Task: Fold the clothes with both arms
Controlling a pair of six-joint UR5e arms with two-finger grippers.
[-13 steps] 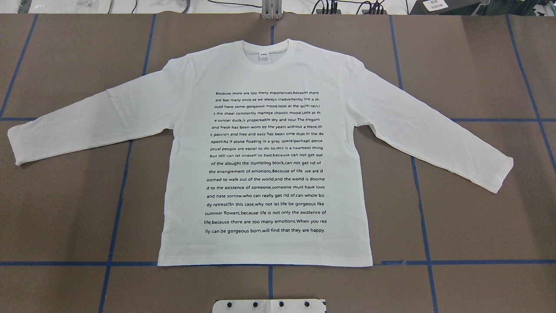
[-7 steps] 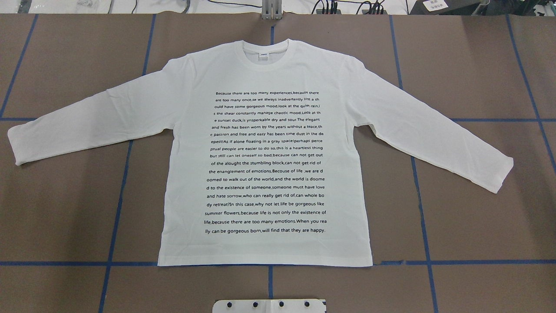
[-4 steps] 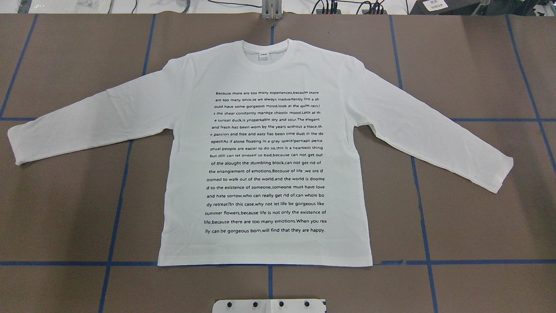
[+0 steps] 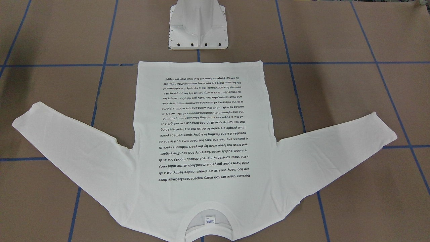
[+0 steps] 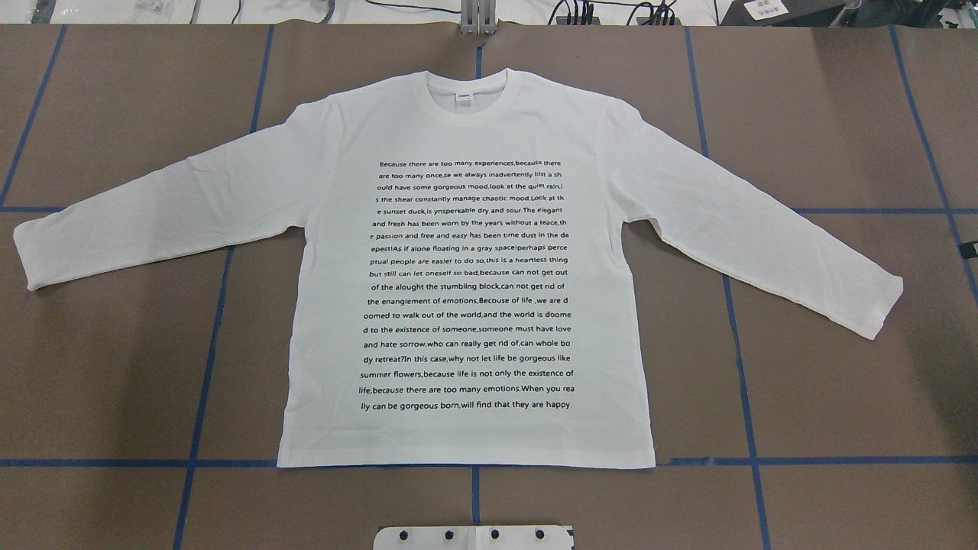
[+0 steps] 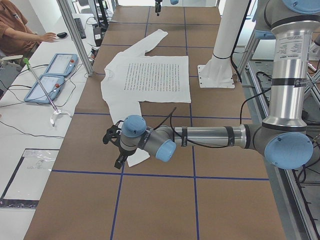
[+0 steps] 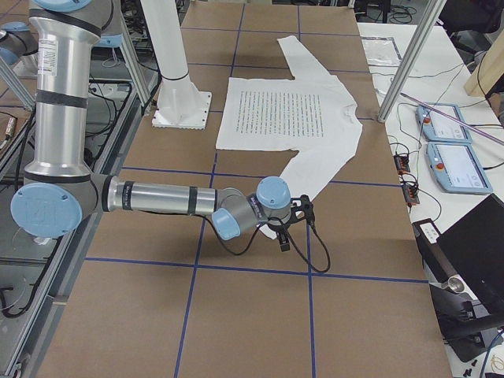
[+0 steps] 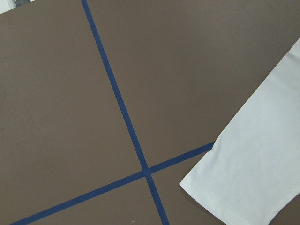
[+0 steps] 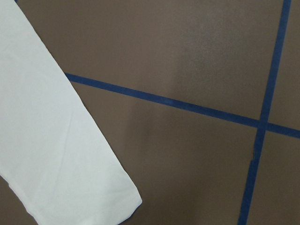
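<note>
The white long-sleeved shirt (image 5: 466, 137) lies flat and face up on the brown table, sleeves spread, collar at the far side; it also shows in the front view (image 4: 201, 201). In the left side view my left gripper (image 6: 120, 161) hangs well above the table by the left sleeve's cuff (image 8: 248, 183). In the right side view my right gripper (image 7: 285, 240) hangs low by the right sleeve's cuff (image 9: 61, 159). Neither wrist view shows fingers, but both grippers are open.
The white pedestal base (image 4: 198, 27) stands just on the near side of the shirt's hem. Blue tape lines (image 5: 206, 367) cross the table. An operator (image 6: 15, 30) and two control tablets (image 6: 50, 75) are at the far side, beyond the table's edge.
The shirt has not moved. A small dark part has come into the overhead view at its right edge, level with the right cuff.
</note>
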